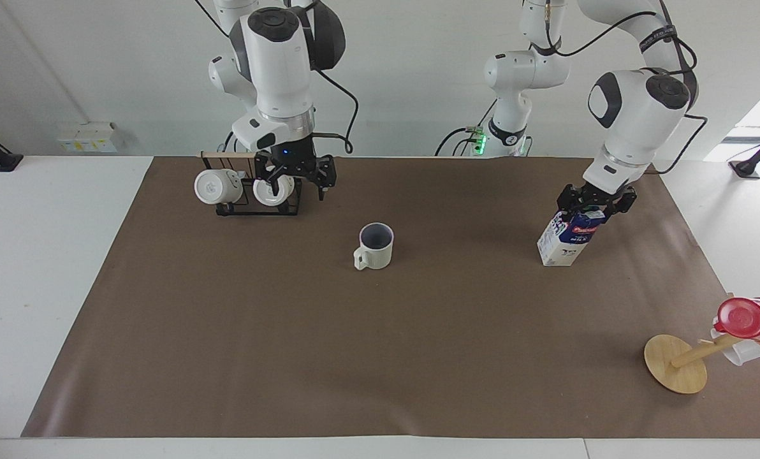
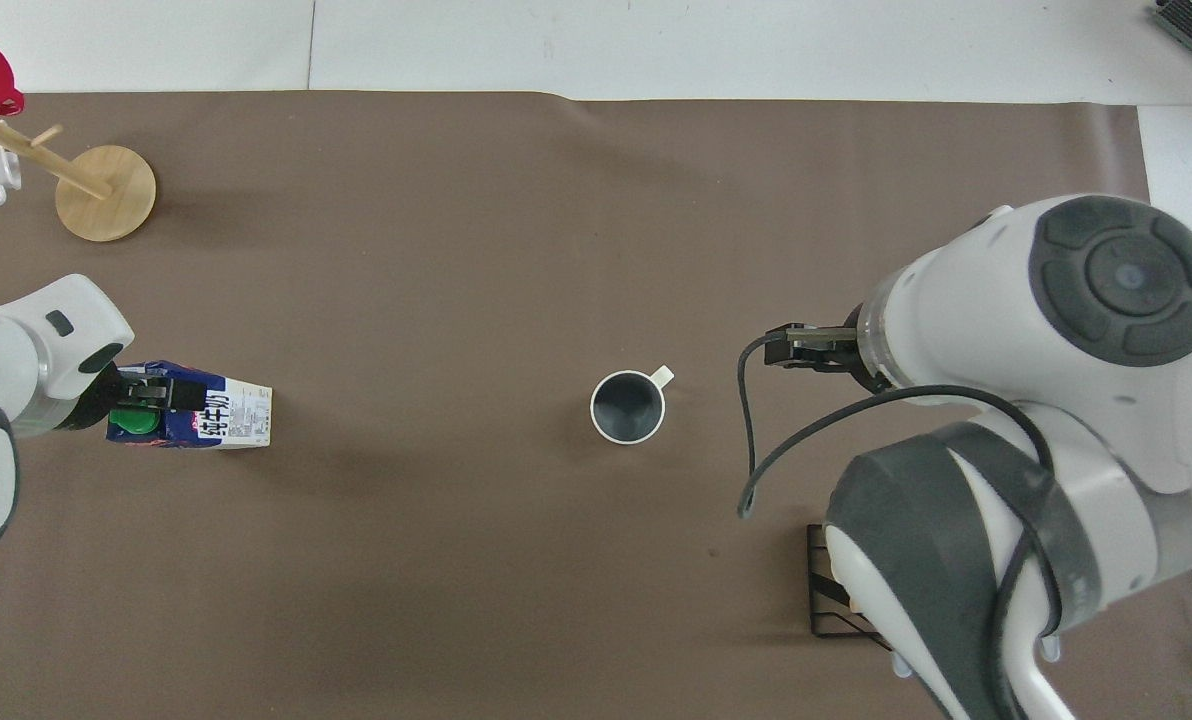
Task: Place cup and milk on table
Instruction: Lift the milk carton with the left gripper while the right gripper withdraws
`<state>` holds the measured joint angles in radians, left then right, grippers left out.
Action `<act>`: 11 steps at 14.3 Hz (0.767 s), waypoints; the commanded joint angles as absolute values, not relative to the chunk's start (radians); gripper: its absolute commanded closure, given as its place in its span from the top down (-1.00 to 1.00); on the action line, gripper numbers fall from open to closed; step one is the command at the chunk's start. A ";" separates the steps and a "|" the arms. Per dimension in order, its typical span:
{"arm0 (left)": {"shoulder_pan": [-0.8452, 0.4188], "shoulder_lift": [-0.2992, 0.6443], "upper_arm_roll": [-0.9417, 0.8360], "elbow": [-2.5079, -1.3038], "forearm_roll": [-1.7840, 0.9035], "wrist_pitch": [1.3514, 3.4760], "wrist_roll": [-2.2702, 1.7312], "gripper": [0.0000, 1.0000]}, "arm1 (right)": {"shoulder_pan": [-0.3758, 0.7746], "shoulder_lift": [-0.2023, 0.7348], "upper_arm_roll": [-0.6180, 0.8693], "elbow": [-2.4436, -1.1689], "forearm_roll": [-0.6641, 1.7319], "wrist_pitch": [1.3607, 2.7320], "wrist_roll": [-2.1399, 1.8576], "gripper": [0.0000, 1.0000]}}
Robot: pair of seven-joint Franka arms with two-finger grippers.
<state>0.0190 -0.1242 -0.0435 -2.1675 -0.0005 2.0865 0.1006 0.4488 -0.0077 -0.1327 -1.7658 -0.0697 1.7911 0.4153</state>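
Observation:
The cream cup [image 1: 375, 248] stands upright on the brown sheet [image 1: 291, 344] of the table, near the middle, with nothing holding it; it also shows in the overhead view [image 2: 627, 407]. My right gripper [image 1: 295, 180] is open and empty, raised in front of the mug rack, well clear of the cup. The milk [image 1: 562, 245] stands on the sheet toward the left arm's end and leans slightly; its green cap shows in the overhead view [image 2: 221, 418]. My left gripper [image 1: 593, 205] is open at the carton's top ridge.
A black wire rack [image 1: 291, 203] with two white smiley-face mugs [image 1: 213, 186] stands close to the robots at the right arm's end. A wooden mug tree [image 1: 675, 364] with a red translucent cup [image 1: 746, 317] stands far from the robots at the left arm's end.

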 commanded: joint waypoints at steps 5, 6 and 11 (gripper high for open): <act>0.029 -0.156 -0.049 -2.194 -0.015 2.082 0.124 0.29 | 0.270 -0.043 -0.127 -1.802 -0.049 1.767 0.166 1.00; 0.029 -0.155 -0.049 -2.191 -0.015 2.082 0.130 0.25 | 0.247 -0.043 -0.126 -1.805 -0.049 1.767 0.143 1.00; 0.032 -0.149 -0.049 -2.168 -0.015 2.060 0.132 0.04 | 0.131 -0.034 -0.126 -1.801 -0.031 1.784 0.014 1.00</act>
<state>0.0190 -0.1288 -0.0439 -2.1667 -0.0005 2.0849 0.1100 0.1742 -0.0180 -0.1371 -1.7825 -0.0638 1.7699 0.0629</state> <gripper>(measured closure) 0.463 0.000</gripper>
